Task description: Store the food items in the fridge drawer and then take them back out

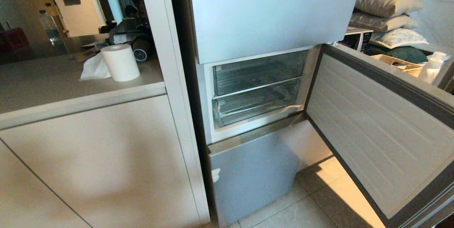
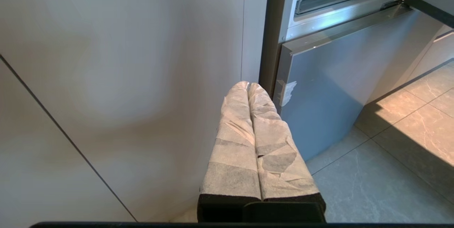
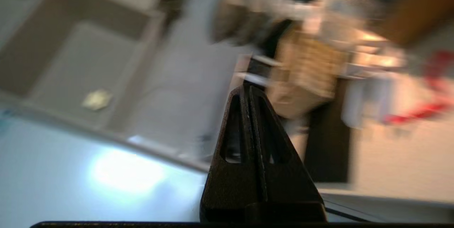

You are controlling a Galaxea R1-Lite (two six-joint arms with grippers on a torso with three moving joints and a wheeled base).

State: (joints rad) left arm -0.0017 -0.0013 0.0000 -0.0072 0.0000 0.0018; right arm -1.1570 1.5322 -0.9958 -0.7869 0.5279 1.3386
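Two clear drawers [image 1: 257, 89] show behind the open fridge door [image 1: 376, 128]; left claw [image 2: 248, 85] and right claw [image 3: 247, 89] both clenched, empty

Domestic kitchen in a lived-in home. A tall grey fridge [image 1: 269, 15] stands between pale built-in cabinets [image 1: 88, 164], its middle door [image 1: 379, 128] swung open on two clear drawers [image 1: 257, 88]. The table [image 1: 53, 79] beside it carries a paper-towel roll [image 1: 120, 62], a crumpled tissue [image 1: 94, 68] and a water bottle [image 1: 49, 26]. Stacked pillows [image 1: 386, 11] and a wicker basket [image 1: 395, 62] lie beyond the door. The floor [image 1: 301, 210] is of pale marbled tile.
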